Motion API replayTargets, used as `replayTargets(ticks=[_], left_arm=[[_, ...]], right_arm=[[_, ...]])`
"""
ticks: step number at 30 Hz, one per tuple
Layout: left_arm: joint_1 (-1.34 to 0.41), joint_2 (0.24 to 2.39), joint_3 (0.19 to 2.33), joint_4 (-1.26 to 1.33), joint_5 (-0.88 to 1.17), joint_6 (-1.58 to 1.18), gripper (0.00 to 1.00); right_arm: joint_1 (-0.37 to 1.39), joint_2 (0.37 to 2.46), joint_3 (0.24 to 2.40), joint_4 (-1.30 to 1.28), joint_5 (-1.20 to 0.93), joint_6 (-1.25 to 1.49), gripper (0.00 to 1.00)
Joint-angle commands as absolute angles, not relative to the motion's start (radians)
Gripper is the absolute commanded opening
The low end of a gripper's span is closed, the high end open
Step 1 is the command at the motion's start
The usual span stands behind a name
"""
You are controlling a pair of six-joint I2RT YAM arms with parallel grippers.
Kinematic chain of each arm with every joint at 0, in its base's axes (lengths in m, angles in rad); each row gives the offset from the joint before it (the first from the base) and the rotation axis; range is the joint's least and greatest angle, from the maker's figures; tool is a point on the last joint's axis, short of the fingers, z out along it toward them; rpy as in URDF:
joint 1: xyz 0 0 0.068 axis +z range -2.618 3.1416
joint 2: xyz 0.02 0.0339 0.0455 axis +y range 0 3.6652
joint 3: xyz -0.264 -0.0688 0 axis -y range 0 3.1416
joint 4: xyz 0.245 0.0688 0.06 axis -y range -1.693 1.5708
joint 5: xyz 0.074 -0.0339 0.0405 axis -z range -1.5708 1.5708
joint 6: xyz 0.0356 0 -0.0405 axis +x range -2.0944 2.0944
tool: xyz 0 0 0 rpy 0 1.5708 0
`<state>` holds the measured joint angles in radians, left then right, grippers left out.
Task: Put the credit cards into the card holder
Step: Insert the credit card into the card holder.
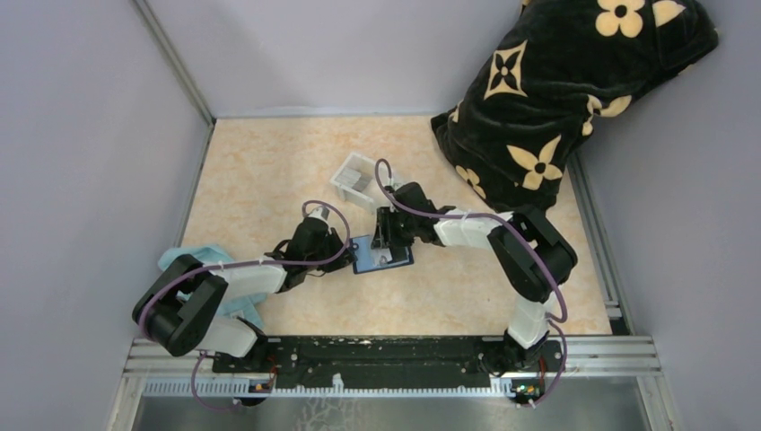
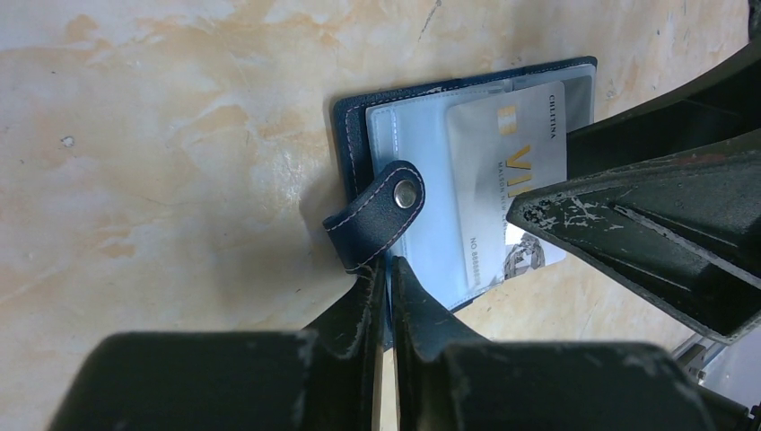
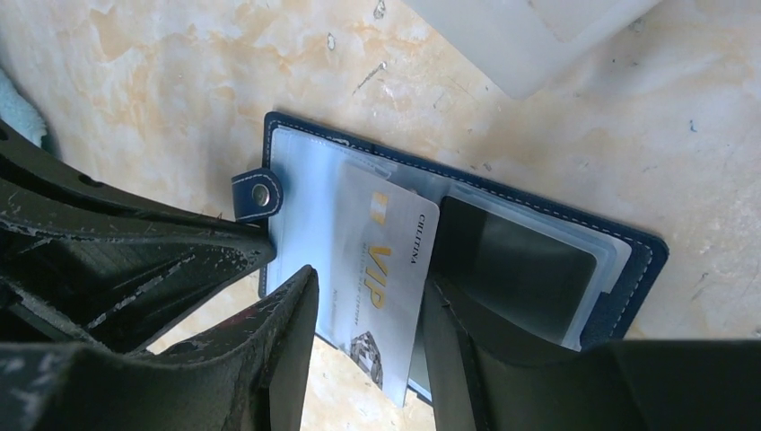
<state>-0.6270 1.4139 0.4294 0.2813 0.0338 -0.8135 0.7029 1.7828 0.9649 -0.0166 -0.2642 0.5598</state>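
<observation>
One white tray [image 1: 354, 180] near card holder [image 1: 366, 255]

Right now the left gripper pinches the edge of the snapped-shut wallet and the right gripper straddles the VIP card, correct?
No: the wallet lies open, strap undone, as the right wrist view shows. The left gripper does pinch its edge, and the open right gripper straddles the VIP card.

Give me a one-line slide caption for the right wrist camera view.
Right claw open astride a silver VIP card that sticks out of the open navy card holder.
</observation>
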Motion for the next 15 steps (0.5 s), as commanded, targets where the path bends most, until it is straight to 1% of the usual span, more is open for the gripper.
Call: replayTargets(ticks=[1, 15], left_arm=[[-0.64, 1.457, 0.404, 0.215, 0.05, -0.796, 0.12], [-0.64, 1.453, 0.367, 0.295, 0.089, -0.818, 0.12]], right_arm=[[0.735, 1.843, 0.983, -0.139, -0.168, 0.526, 0.46], [0.813, 1.899, 1.032, -0.181, -0.095, 0.544, 0.48]])
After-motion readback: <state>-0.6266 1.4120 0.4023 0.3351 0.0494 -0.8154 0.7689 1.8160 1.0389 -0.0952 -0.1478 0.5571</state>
